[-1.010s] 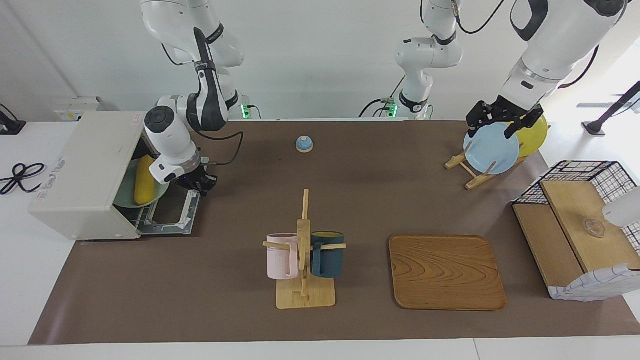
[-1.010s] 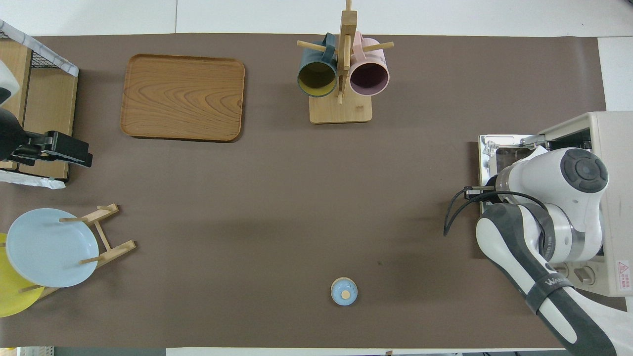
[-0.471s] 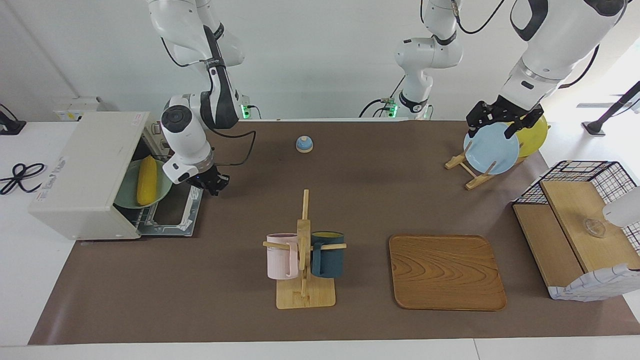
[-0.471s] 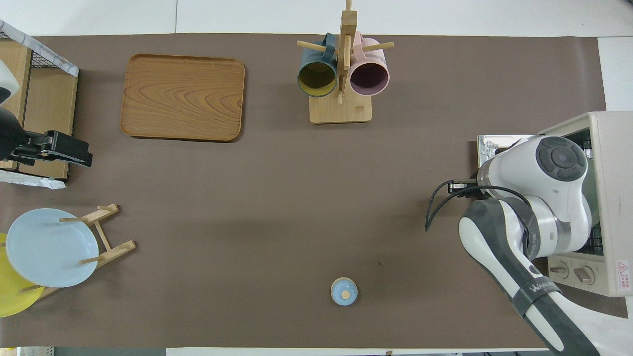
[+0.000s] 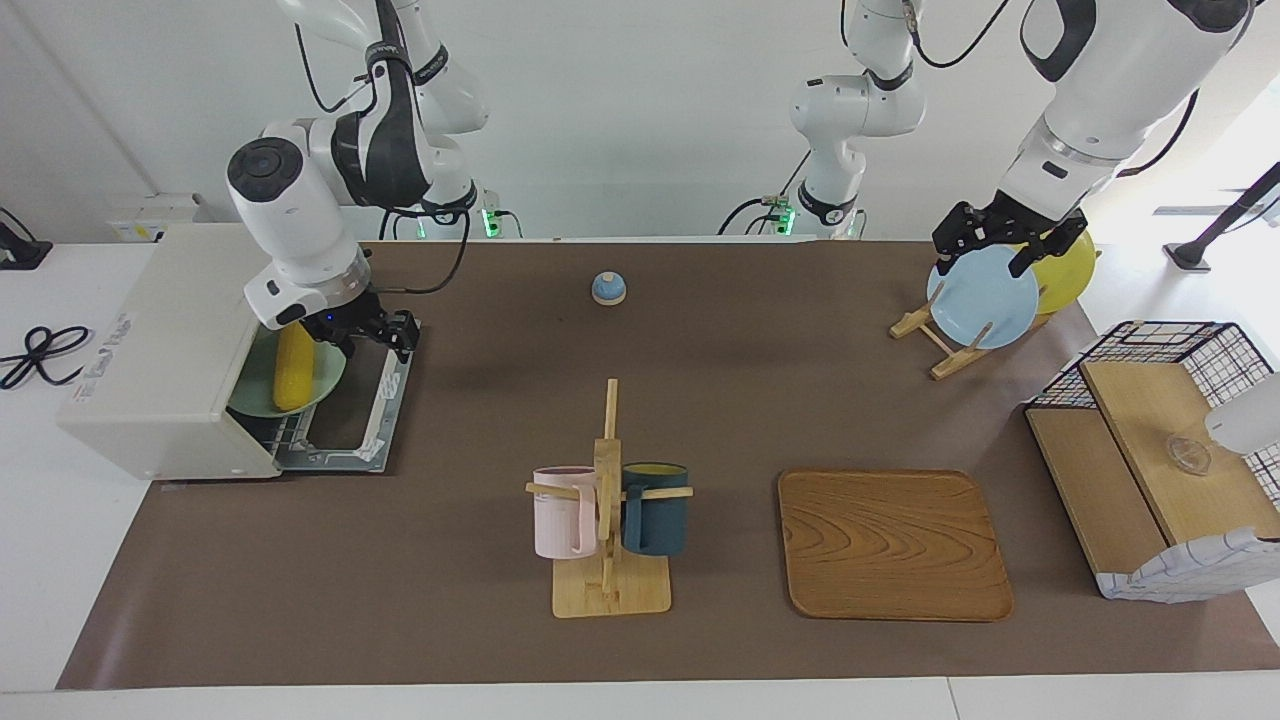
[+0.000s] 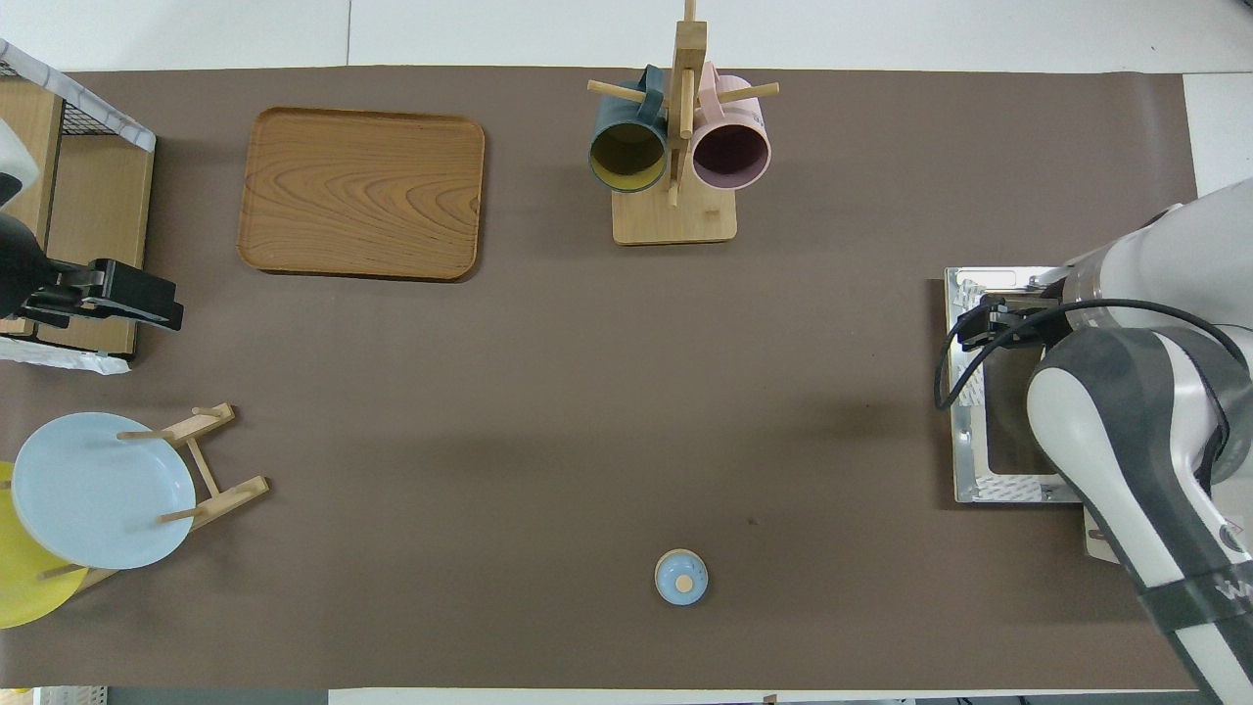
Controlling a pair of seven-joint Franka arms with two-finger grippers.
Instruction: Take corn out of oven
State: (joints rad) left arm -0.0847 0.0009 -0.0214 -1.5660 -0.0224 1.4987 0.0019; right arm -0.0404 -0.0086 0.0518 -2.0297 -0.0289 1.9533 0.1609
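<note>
The cream-white oven (image 5: 170, 340) stands at the right arm's end of the table with its glass door (image 5: 350, 430) dropped open. The yellow corn (image 5: 290, 375) lies on a green plate (image 5: 255, 395) in the oven's mouth. My right gripper (image 5: 345, 340) hangs over the open door, out to the side of the corn. In the overhead view the right gripper (image 6: 984, 323) shows over the door (image 6: 969, 470), and the arm hides the corn. My left gripper (image 5: 985, 255) waits near the blue plate (image 5: 985, 300).
A small blue bell (image 5: 608, 288) sits near the robots. A wooden mug rack (image 5: 608, 500) with two mugs stands mid-table, with a wooden tray (image 5: 893, 545) beside it. A yellow plate (image 5: 1070, 265) shares the rack with the blue one. A wire shelf basket (image 5: 1150, 460) stands at the left arm's end.
My right arm has lifted its hand from the door's outer edge to well above the open door. The corn, plate and left arm have not moved.
</note>
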